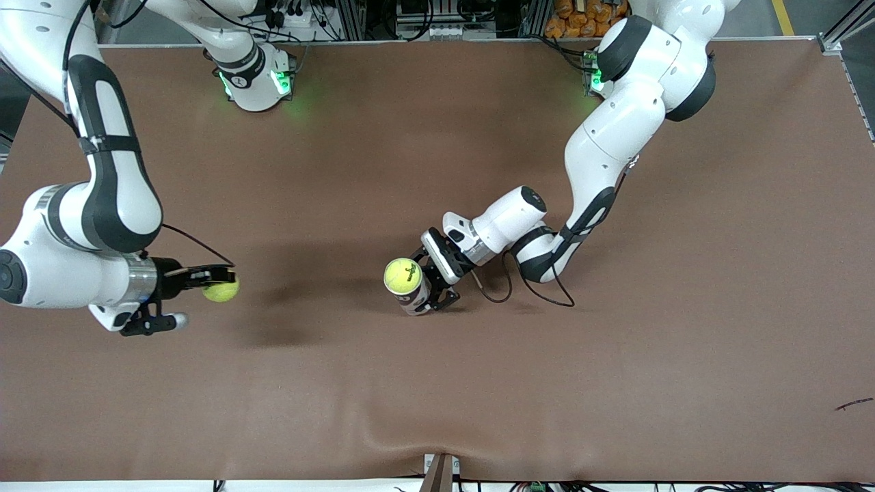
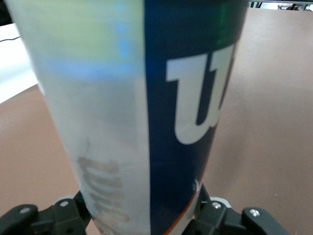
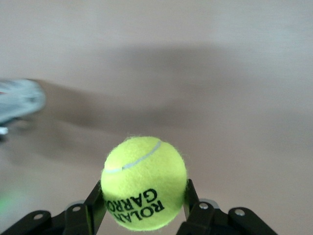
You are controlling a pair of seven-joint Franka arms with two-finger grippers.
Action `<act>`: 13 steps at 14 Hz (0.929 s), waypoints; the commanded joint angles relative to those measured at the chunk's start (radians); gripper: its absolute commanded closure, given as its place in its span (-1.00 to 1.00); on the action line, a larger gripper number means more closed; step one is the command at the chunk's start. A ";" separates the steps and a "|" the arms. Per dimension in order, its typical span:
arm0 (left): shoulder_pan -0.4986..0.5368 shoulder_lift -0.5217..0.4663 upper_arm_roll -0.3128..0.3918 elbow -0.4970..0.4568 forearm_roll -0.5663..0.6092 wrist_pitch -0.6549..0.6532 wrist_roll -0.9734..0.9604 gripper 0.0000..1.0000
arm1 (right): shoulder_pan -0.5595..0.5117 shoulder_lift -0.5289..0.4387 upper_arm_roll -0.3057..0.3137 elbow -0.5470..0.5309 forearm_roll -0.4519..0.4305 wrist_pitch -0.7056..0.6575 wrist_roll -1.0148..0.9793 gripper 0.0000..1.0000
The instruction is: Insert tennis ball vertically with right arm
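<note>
A robotics lab is showing here: two arms (image 1: 615, 150) are standing on a brown tabletop (image 1: 683, 342), with cables (image 1: 540, 290) trailing and aluminium framing (image 1: 844, 27) edging it.

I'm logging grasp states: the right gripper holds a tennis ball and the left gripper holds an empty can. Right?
Not quite. The can in the left gripper already has a ball at its mouth, as the front view shows. The right gripper does hold a tennis ball.
</note>
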 commanded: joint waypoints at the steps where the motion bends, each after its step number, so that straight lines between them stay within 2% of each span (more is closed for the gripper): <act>1: 0.000 0.005 0.001 0.006 0.007 0.022 0.000 -0.58 | 0.097 0.026 -0.004 0.089 0.126 0.006 0.173 0.30; 4: 0.000 0.005 0.001 0.006 0.007 0.023 0.000 -0.58 | 0.189 0.029 -0.003 0.152 0.173 0.075 0.394 0.30; 7: 0.000 0.005 0.002 0.006 0.007 0.023 0.000 -0.58 | 0.264 0.029 -0.003 0.168 0.217 0.164 0.563 0.30; 11: 0.000 0.005 0.002 0.006 0.007 0.028 0.000 -0.58 | 0.393 0.046 -0.003 0.168 0.220 0.285 0.771 0.29; 13: 0.000 0.005 0.001 0.006 0.007 0.029 0.000 -0.58 | 0.417 0.059 -0.004 0.166 0.220 0.290 0.810 0.29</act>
